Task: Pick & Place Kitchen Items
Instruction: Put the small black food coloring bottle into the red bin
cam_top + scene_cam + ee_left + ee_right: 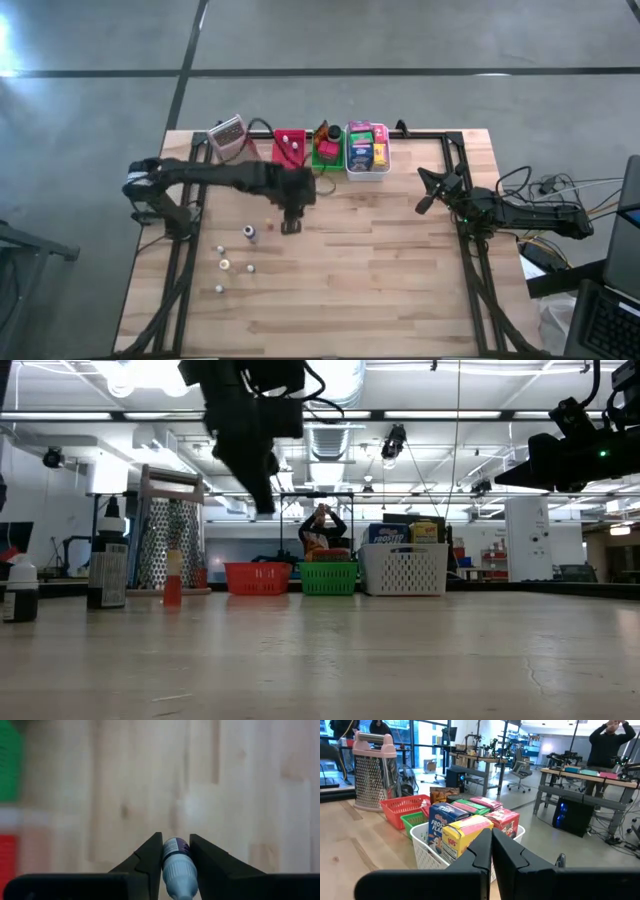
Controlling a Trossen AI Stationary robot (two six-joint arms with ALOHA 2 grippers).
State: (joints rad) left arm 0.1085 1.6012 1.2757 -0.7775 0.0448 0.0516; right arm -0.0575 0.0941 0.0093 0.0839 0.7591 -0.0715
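While the left gripper [175, 851] hangs above the middle of the table [380, 280], it pinches a tiny bottle [177, 865] between its two fingers, which are only a little way apart. The bottle is pale with a dark band, and it is off the wood, up in the air. More tiny bottles [224, 264] stand on the table to the left, near the left arm's base, and one with a dark top [249, 232] stands just left of the gripper. At the far edge sit three trays in a row. The red tray [289, 148] is on the left, the green tray [326, 152] is in the middle, and the white tray [366, 168] is on the right. The white tray is full of packets [466, 831] in pink, blue, green, yellow and red. A metal grater [227, 133] stands to the left of the red tray. The right gripper [491, 845] waits at the right side of the table, with its fingers pressed together and nothing in them. A person [609, 740] stands far off in the room.
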